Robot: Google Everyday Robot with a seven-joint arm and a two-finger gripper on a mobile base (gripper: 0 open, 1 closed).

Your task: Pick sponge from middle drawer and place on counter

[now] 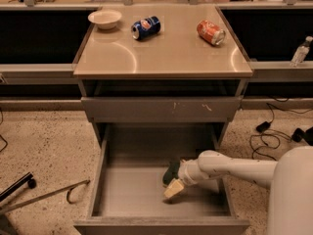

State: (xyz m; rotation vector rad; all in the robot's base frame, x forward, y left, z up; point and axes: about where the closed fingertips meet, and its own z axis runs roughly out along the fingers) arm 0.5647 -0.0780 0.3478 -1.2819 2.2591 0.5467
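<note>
The middle drawer (132,192) is pulled wide open, a grey tray with a flat floor. The sponge (170,171) shows as a small dark green lump on the drawer floor, right of centre, partly hidden by my arm. My gripper (173,189) reaches in from the right, low over the floor, its cream tip just in front of the sponge and touching or nearly touching it. The tan counter (161,53) tops the cabinet above.
On the counter lie a white bowl (104,18), a blue can (145,27) and a red can (211,32), both on their sides. The closed upper drawer front (161,109) overhangs the open drawer. Cables (271,131) lie on the floor at right, and a metal stand (44,195) at left.
</note>
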